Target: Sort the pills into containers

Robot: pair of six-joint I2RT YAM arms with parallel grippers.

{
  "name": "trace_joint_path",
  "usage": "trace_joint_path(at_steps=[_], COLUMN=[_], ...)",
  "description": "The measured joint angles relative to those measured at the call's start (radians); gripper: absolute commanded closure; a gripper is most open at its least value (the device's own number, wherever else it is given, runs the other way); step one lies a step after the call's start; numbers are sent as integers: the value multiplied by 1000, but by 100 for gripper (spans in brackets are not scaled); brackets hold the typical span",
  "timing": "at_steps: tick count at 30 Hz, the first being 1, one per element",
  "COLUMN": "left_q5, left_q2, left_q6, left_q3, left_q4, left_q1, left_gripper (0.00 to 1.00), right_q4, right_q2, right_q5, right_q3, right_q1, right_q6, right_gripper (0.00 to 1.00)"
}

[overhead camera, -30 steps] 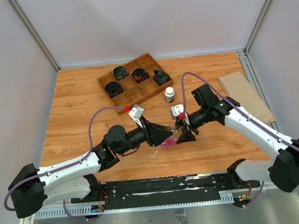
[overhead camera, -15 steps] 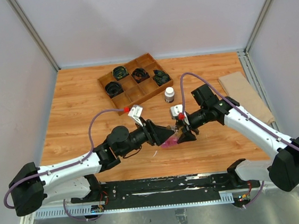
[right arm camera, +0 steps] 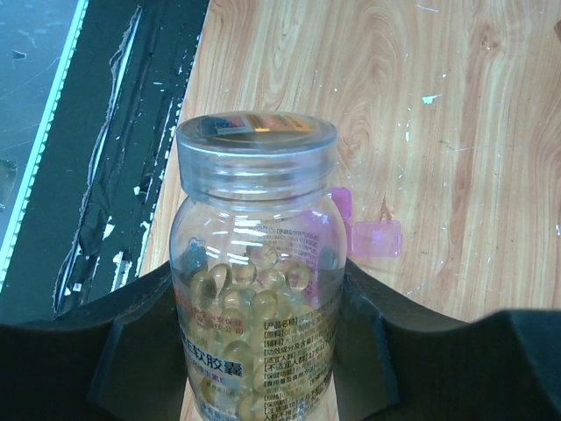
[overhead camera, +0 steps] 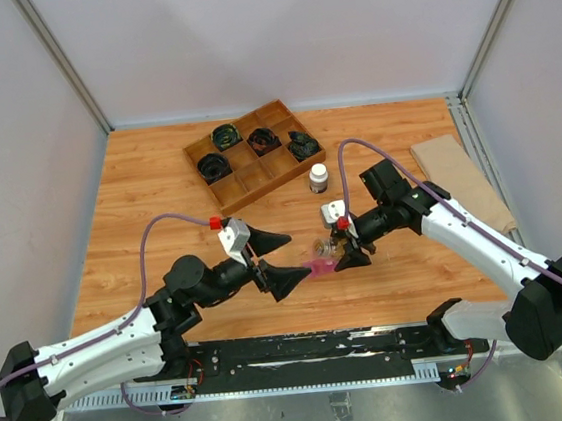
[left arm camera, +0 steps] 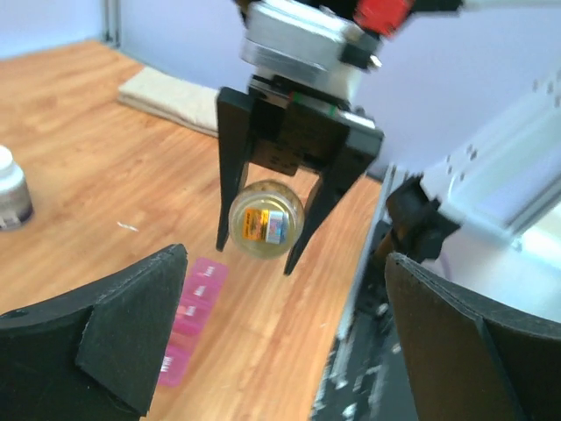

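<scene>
Your right claw (overhead camera: 351,253) is gripping the clear jar (right arm camera: 254,263) of pills (right arm camera: 248,291) just by the pink containers (left arm camera: 188,317) lying on the counter (overhead camera: 158,188), while your left claw (overhead camera: 297,256) is standing wide open just left of it.

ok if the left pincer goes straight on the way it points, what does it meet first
probably the clear pill jar held in the right pincer, dead ahead; the pink pill strip lies below that line

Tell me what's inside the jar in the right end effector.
Yellowish pills show through the jar. The label hides the lower ones; the lid is on.
</scene>
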Motion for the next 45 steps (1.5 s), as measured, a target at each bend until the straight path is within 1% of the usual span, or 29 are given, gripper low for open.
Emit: trace_joint_path(at_steps=[4,7,10,12,14,16,18,22,24,27,34,37,45], left_q5=[130,193,223,255,301,317,331,350,353,354,353,352,351], left_q2=[-34,8,75,124,184,222,249,267,268,269,299,323,348], left_q6=[262,445,564,603,628,643,659,668,666,658,621,605,567], left_q3=[-49,-50,-43,-23,16,43,61,71,72,72,79,87,96], left_q4=[10,17,30,32,33,41,52,58,63,74,107,110,130], left_q1=[0,0,2,13,37,49,56,57,58,60,60,60,60], left_gripper=[1,1,1,1,1,1,3,9,16,22,29,34,35], right_q4=[-31,-51,-61,-67,-72,-75,-78,-82,-83,-85,-97,-97,-97], right_q2=[0,0,0,0,0,0,0,0,0,0,0,0,0], right_q5=[-9,-15,-16,-17,-17,-17,-17,-17,-18,-21,-24,-24,-24], right_q3=[5,5,5,5,5,5,5,5,5,5,7,7,7], right_q1=[0,0,0,0,0,0,0,0,0,0,0,0,0], right_q6=[-42,-68,-87,-97,-103,-107,-113,-120,-121,-123,-128,-128,-128], right_gripper=[100,99,99,99,99,100,99,99,99,100,99,99,99])
